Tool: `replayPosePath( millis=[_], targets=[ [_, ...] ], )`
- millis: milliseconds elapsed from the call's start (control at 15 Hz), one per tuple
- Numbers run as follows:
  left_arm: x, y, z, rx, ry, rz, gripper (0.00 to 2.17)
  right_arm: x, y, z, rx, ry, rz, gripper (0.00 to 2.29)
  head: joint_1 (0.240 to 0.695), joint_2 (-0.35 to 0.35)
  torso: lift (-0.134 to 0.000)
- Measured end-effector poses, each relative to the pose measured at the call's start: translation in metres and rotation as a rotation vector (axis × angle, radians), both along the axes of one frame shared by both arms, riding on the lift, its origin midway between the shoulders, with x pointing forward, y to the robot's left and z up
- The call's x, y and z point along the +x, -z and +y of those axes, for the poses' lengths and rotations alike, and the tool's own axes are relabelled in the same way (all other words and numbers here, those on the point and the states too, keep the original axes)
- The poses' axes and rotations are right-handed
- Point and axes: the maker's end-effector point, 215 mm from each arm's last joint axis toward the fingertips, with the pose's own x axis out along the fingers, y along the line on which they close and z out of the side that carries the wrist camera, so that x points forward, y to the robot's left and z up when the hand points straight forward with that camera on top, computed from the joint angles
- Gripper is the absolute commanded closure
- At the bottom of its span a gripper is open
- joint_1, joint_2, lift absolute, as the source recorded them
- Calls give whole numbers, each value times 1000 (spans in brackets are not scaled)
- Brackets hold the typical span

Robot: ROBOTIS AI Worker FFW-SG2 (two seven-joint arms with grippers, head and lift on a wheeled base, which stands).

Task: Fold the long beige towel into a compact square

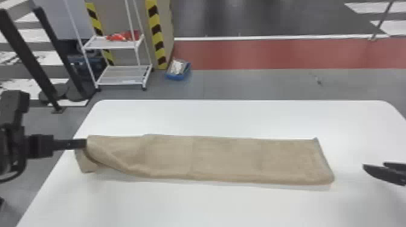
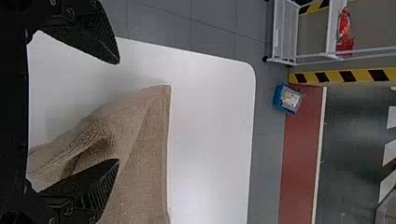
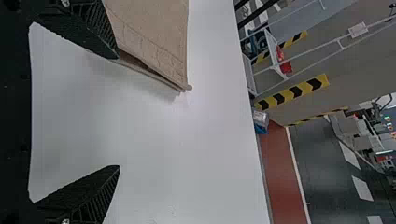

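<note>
Lying lengthwise across the white table (image 1: 241,119), the beige towel (image 1: 223,160) has the form of a long strip, from near the table's left edge towards its right side, and it lies well inside the far edge. Its right end looks quite flat, with layers one upon another, while the left end is more loose: there a raised fold bulges, and a small corner of cloth sticks out under it, close to the left edge. The left gripper (image 2: 117,112) is at this loose end, its two fingers wide apart, one of them over the cloth, and nothing is pinched between them. The right gripper (image 3: 117,112) is just beside the right end, also with fingers apart, and it holds nothing. I judge that the lengthwise folding is mostly made, and the step in hand is the tidying of the strip before it is shortened. The next move would probably ask the left gripper to smooth or lay down the bulging end, so that the layers agree. After this, one end should be gripped through all its layers and carried over the other part; if only the top layer is taken, the strip may open again.
</note>
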Motion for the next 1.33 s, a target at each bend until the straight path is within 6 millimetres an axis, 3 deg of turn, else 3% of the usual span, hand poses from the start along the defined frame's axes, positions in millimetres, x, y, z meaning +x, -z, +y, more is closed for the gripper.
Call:
replayPosePath(
  millis=[67, 200, 267, 533, 600, 667, 733, 800, 933, 1067, 1333],
  targets=[
    [2, 0, 1, 0, 2, 2, 853, 0, -1, 0, -1, 0, -1, 33, 695, 80, -124],
    [9, 4, 1, -9, 11, 14, 2020, 0, -2, 0, 3, -2, -5, 33, 695, 80, -124],
    [16, 5, 3, -4, 9, 16, 2145, 1, -4, 0, 3, -4, -12, 33, 695, 81, -124],
    [35, -8, -3, -3, 36, -20, 2145, 6, -6, 0, -6, -14, -28, 33, 695, 74, -124],
    [37, -15, -5, -2, 48, -32, 1980, 7, -6, 3, -7, -21, -28, 33, 695, 73, -124],
    [36, -19, -4, 8, 46, -30, 977, 8, -5, 6, -7, -26, -26, 33, 695, 74, -124],
    [33, -19, 0, 31, 33, -15, 370, 8, -4, 8, -7, -29, -25, 33, 695, 79, -124],
    [25, -12, 4, 56, 11, 22, 167, 8, -3, 8, -8, -30, -22, 33, 695, 85, -124],
    [8, -2, 6, 25, -53, 103, 144, 7, -1, 8, -13, -30, -18, 33, 695, 93, -124],
    [6, -5, -1, -25, -103, 154, 151, 7, 0, 8, -13, -31, -16, 33, 695, 89, -124],
    [33, -14, -19, -65, -96, 185, 164, 4, 3, 8, -14, -32, -8, 33, 695, 67, -124]
  ],
)
